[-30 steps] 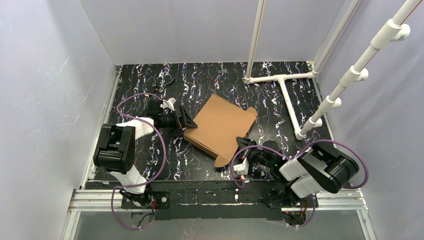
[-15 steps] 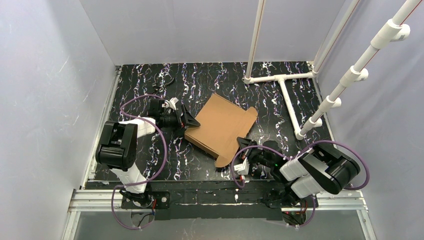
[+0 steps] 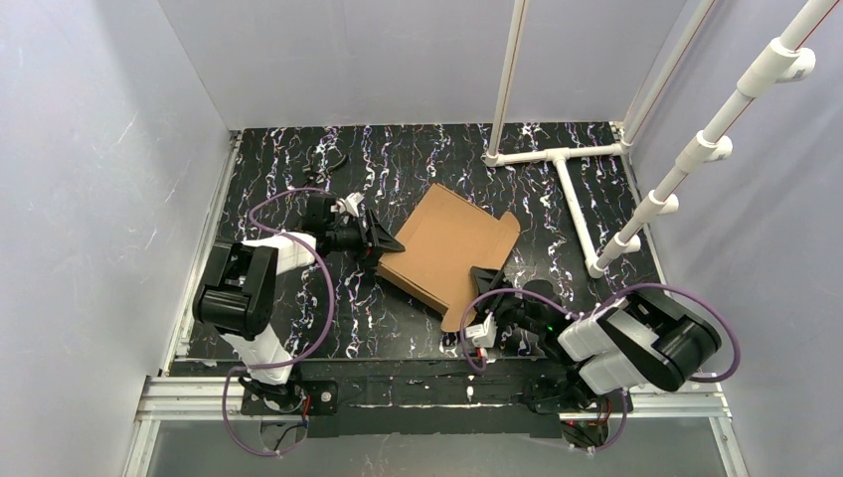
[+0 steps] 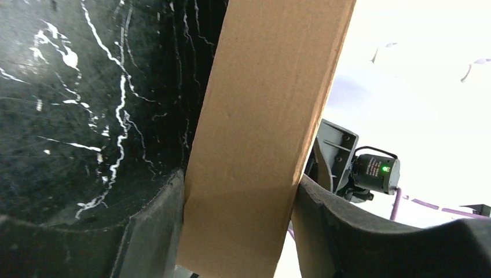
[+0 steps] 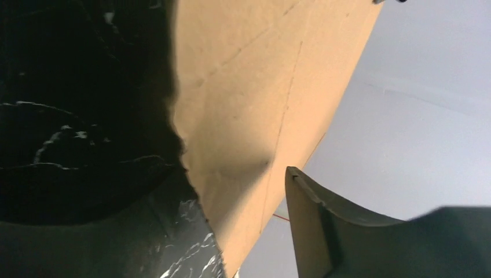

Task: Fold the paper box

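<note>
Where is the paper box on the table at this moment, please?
In the top external view, the paper box lies mid-table, with the left end effector at its left edge and the right end effector at its near edge.

The paper box is seen as matt brown cardboard, fine-grained and without sheen. Where it passes through the right pincer, faint scored creases are shown in its face. The fingers of the left pincer, on either side of it, appear as matt dark plastic. Beneath both pincers the table is glossy black, veined white like marble.
</note>
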Motion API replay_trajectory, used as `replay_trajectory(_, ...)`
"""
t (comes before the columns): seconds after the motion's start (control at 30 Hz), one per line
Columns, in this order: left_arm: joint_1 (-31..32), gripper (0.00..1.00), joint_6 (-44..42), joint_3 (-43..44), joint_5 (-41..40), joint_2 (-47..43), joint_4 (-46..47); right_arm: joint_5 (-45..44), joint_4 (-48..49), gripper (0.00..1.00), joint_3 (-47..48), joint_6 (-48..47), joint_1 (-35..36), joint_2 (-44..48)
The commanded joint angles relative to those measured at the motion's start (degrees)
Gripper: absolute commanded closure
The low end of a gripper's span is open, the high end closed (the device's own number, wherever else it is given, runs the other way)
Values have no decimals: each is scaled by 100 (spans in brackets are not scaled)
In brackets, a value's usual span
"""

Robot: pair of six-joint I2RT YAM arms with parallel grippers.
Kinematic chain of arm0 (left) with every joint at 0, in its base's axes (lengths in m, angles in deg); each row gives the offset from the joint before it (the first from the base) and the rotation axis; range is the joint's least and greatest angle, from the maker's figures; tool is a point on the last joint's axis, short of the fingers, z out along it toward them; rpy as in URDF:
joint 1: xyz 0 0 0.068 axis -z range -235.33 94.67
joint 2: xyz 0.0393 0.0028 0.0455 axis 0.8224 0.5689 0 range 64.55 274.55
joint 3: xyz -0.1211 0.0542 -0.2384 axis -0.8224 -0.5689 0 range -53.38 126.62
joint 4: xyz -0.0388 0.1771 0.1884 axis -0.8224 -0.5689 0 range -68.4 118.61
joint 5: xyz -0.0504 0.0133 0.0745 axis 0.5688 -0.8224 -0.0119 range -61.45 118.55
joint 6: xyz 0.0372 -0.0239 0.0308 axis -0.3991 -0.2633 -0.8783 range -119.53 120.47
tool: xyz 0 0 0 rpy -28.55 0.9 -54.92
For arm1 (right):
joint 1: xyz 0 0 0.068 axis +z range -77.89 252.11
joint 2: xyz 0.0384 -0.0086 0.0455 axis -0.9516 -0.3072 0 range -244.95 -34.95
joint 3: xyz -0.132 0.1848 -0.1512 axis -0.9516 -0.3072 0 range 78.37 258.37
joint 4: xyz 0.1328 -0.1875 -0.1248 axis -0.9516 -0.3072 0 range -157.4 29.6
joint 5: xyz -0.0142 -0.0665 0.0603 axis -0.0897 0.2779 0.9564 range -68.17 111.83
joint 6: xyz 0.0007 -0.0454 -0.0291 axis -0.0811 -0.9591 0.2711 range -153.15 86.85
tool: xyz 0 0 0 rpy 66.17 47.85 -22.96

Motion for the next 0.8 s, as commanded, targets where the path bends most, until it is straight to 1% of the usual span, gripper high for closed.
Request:
replay_trajectory(0.0,-126,83,158,243,398,-533,-3,110,91,19,-41,467,14,582)
replay_trajectory(0.07,-390,84,181,304,407,-829,-23,66,370,7,-114,587,5,728)
replay_trajectory(0.13,-623,84,112,440,427,-1099,-234,46,571,2,-194,642,4,834)
replay_trajectory(0.17,-720,84,-17,560,391,-1231,-467,28,646,2,-218,679,4,857)
replay_trajectory(0.2,-800,84,-281,734,240,-1365,-990,-15,673,2,-218,734,4,901)
replay_trajectory(0.27,-848,84,-1163,1277,-256,-1561,-2293,-135,677,2,-154,996,4,963)
replay_trajectory(0.3,-858,84,-1520,1522,-492,-1636,-2740,-228,639,2,-92,1155,4,995)
replay_trajectory(0.43,-927,85,-2233,2186,-1421,-1846,-3737,-773,-192,2,530,1987,-3,1038)
replay_trajectory(0.47,-926,85,-2405,2343,-1708,-1886,-4006,-880,-560,2,762,2247,-15,1053)
replay_trajectory(0.53,-925,86,-2693,2575,-2152,-2049,-4285,-1020,-1660,2,1276,2830,-58,1096)
replay_trajectory(0.63,-919,89,-3339,2754,-2744,-2472,-4359,-880,-4060,4,2609,4070,-170,1097)
replay_trajectory(0.67,-895,89,-3609,2817,-2875,-2623,-4362,-635,-4865,4,3064,4466,-232,1074)
replay_trajectory(0.7,-864,90,-3850,2863,-3024,-2766,-4344,-268,-5759,4,3531,4657,-277,1051)
replay_trajectory(0.77,-624,90,-4396,2947,-3475,-3006,-4269,388,-6832,4,4176,4998,-313,1055)
